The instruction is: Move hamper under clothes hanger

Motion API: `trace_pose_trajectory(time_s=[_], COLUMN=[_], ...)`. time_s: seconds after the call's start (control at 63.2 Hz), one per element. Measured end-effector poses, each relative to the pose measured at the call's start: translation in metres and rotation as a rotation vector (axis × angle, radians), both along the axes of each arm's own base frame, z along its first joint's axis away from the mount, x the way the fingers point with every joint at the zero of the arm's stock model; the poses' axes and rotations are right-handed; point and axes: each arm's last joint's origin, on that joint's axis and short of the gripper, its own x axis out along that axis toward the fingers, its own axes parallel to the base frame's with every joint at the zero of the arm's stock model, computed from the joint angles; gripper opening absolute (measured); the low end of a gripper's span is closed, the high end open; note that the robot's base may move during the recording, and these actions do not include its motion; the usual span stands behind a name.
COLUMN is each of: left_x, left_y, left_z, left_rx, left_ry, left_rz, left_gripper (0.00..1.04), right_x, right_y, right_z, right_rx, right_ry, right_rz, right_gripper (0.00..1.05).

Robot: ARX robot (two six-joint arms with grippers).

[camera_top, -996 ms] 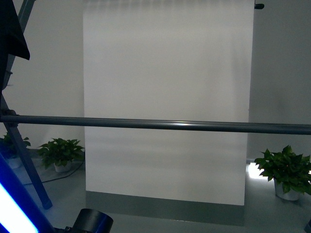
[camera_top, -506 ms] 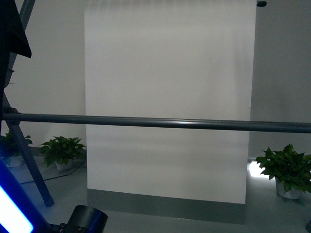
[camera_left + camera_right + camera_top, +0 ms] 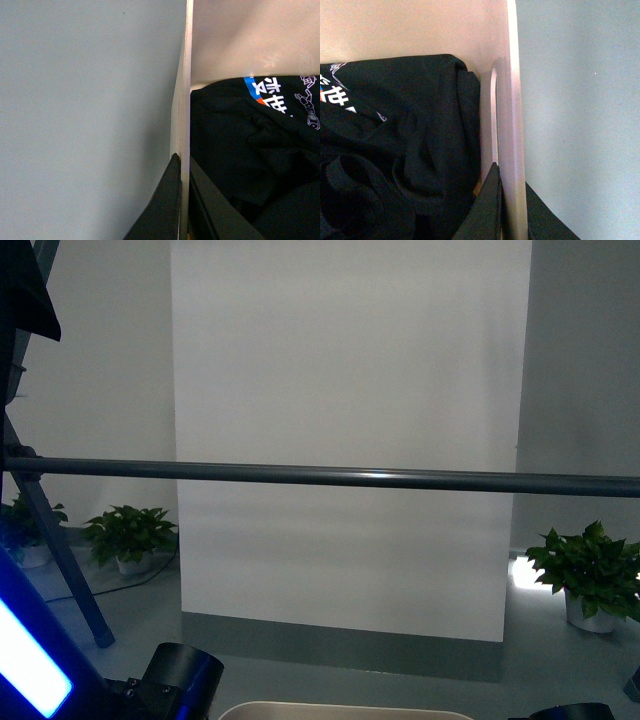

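Observation:
The clothes hanger (image 3: 330, 477) stretches one long dark-grey bar across the front view. Its slanted leg (image 3: 60, 560) and a black cloth (image 3: 25, 285) are at the left. Only the far rim of the beige hamper (image 3: 345, 710) shows at the bottom edge, below the bar. My left gripper (image 3: 182, 160) is shut on the hamper's side wall (image 3: 240, 35), one finger on each face. My right gripper (image 3: 511, 175) is shut on the opposite rim (image 3: 512, 100) beside a handle slot. A black printed garment (image 3: 250, 150) lies inside the hamper (image 3: 420, 25).
A white backdrop panel (image 3: 350, 440) stands behind the bar. Potted plants sit on the grey floor at the left (image 3: 128, 535) and right (image 3: 590, 575). My left arm (image 3: 180, 685) with a blue light rises at the bottom left.
The bar sits a little higher in the front view than before. The hamper's rim and a dark part at the bottom right have come into view along the bottom edge.

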Motion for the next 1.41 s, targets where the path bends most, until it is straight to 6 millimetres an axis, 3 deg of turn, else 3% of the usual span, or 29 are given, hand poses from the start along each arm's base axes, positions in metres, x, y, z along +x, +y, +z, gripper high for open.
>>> trace_pose_trajectory(time_s=[0.443, 0.569, 0.775, 1.155, 1.408], left_x=[0.0, 0.001, 0.012, 0.016, 0.026], left_y=[0.0, -0.001, -0.003, -0.003, -0.003], left_z=[0.0, -0.001, 0.001, -0.035, -0.045], left_rx=[0.0, -0.03, -0.032, 0.0, -0.005], left_ry=[0.0, -0.065, -0.074, 0.037, 0.047], left_rz=[0.0, -0.047, -0.06, -0.06, -0.052], left_gripper=[0.04, 0.04, 0.04, 0.04, 0.04], right_x=[0.0, 0.002, 0.01, 0.016, 0.021], right_y=[0.0, 0.0, -0.002, -0.001, -0.001], right_z=[0.0, -0.002, -0.005, -0.029, -0.036], right_rx=[0.0, 0.061, 0.103, 0.104, 0.102], right_ry=[0.0, -0.132, -0.14, -0.047, -0.034], right_rz=[-0.001, -0.067, -0.098, -0.089, -0.09], right_gripper=[0.03, 0.03, 0.03, 0.03, 0.03])
